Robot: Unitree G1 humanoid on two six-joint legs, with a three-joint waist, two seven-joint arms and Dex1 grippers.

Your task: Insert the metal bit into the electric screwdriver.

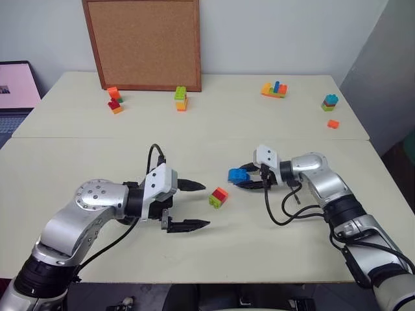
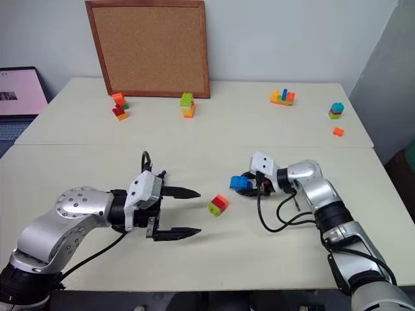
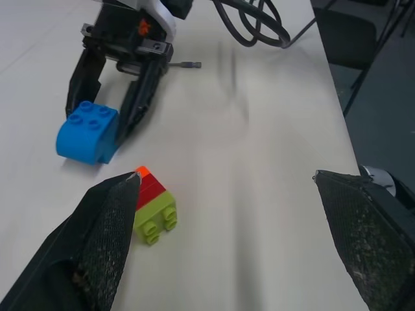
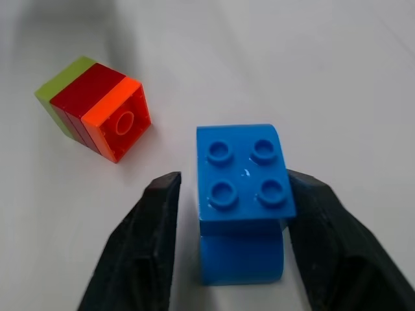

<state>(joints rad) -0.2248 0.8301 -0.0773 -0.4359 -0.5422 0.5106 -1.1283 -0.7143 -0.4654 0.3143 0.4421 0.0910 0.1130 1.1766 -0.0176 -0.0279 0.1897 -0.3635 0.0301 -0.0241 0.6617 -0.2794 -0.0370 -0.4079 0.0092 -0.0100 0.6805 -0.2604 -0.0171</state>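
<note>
The metal bit lies by my right gripper, and the electric screwdriver is out of view. On the pale table (image 1: 97, 162) lie toy blocks too. My right gripper (image 1: 241, 177) points left, its jaws astride a blue block (image 4: 243, 172). One finger (image 4: 318, 214) rests against the block's side. The other finger (image 4: 152, 220) stands a narrow gap away from it. A small green, red and orange block stack (image 1: 218, 196) lies on its side just left of the blue block. My left gripper (image 1: 206, 204) is wide open and points right, with its far fingertip (image 3: 117, 207) close to that stack.
A cork board (image 1: 144, 42) leans on the back wall, and a laptop (image 1: 16, 91) sits at the far left. Small block stacks (image 1: 115, 100) (image 1: 181, 98) (image 1: 274, 89) (image 1: 330, 102) and a loose orange block (image 1: 332, 124) stand along the back. A black cable (image 1: 285, 214) loops under my right wrist.
</note>
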